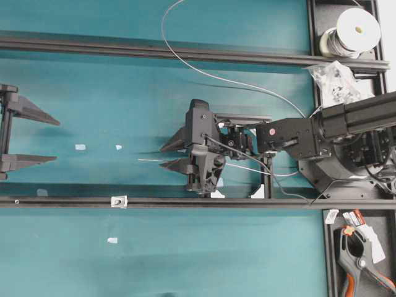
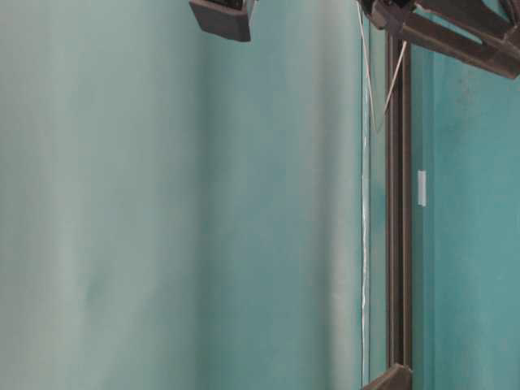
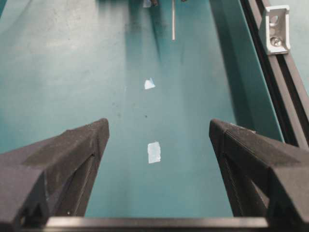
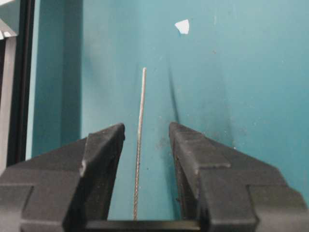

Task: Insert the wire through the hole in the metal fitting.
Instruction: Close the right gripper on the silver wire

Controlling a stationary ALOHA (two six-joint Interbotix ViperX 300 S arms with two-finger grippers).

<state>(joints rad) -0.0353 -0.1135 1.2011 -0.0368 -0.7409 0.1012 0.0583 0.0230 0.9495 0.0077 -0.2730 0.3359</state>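
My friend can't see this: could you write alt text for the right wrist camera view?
A thin silvery wire runs straight up between two black, parted fingers above a teal table, its free end pointing toward a small pale tape scrap.

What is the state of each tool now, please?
Left tool: open, empty.
Right tool: open; the wire lies between its fingers, not clamped.

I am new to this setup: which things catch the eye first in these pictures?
The right gripper sits mid-table, the thin wire running straight between its part-open fingers. The left gripper waits wide open at the left edge. The small metal fitting sits on the near black rail.
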